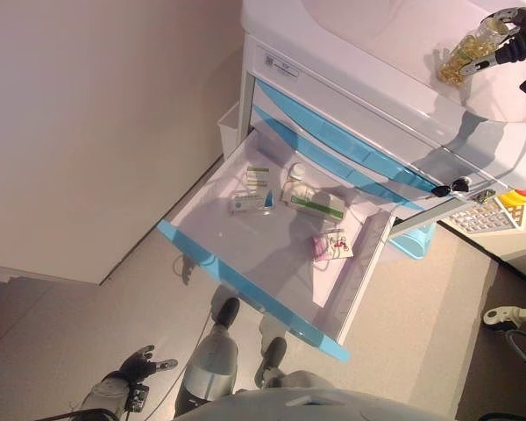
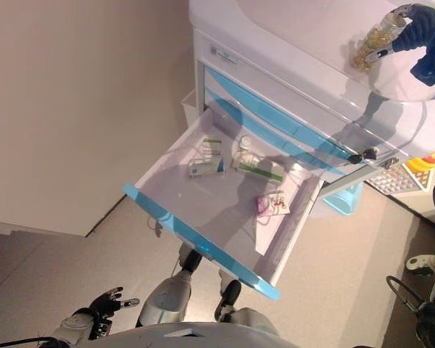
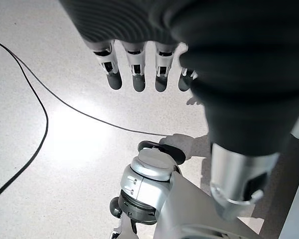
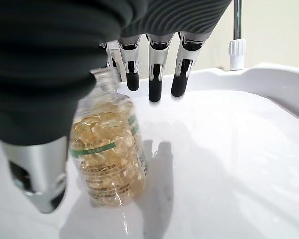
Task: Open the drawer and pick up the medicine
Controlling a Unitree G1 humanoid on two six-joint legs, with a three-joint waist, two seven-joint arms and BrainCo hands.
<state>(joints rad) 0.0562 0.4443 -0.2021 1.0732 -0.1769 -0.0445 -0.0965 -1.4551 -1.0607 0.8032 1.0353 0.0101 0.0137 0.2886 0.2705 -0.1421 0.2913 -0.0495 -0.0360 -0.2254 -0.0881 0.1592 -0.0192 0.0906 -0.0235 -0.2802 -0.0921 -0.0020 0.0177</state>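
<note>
right hand [image 1: 514,35] releasing capsule bottle [image 1: 467,54] on cart top [image 1: 386,44], at 1 o'clock | left hand [image 1: 133,367] hanging relaxed, at 7 o'clock | drawer [image 1: 245,254] open | bottle cap hidden

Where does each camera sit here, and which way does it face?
Left eye view: head camera, looking down at the open drawer, cart top and right robot hand with the bottle.
Right eye view: same scene, slightly offset; left robot hand hangs low.
Left wrist view: along the left robot hand's straight fingers at the floor.
Right wrist view: along the right robot hand; shares bottle and cart top with the eye views.
</note>
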